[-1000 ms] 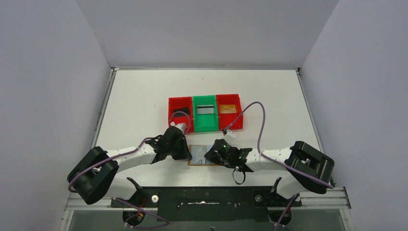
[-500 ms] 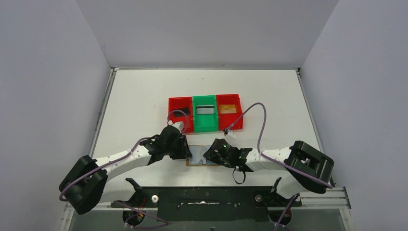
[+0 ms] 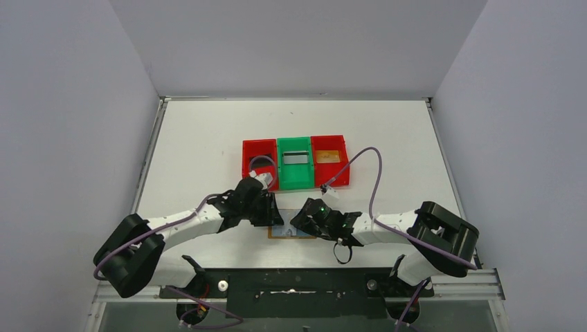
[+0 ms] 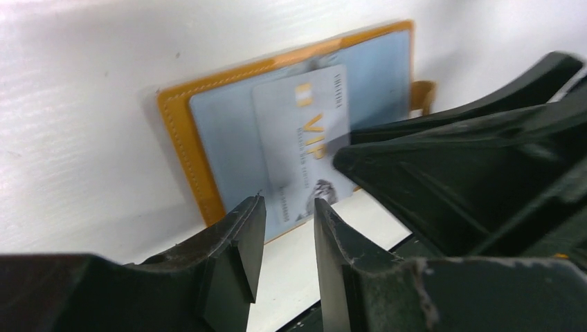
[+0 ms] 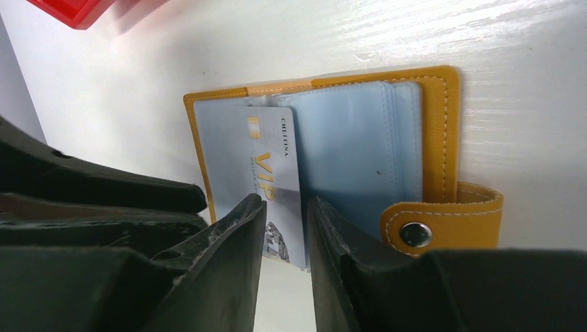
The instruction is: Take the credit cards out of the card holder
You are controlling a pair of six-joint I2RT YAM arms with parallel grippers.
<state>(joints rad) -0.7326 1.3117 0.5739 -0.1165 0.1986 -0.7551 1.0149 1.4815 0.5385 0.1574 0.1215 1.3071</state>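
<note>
Card holder (image 5: 360, 152) lies open on the white surface (image 3: 208, 138) at its near edge, a VIP card (image 5: 277, 180) poking out; left hand (image 4: 289, 205) and right hand (image 5: 286, 200) both hover narrowly parted, gripping nothing.

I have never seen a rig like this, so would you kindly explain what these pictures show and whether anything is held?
The robot's left arm and right arm are bolted to a white table. The wide picture comes from a fixed camera above and behind them; the other two come from a camera on each wrist. On the table lie an open orange card holder, a VIP card poking past its edge, and red and green bins beyond. The left pincer and right pincer are slightly open, holding nothing.
</note>
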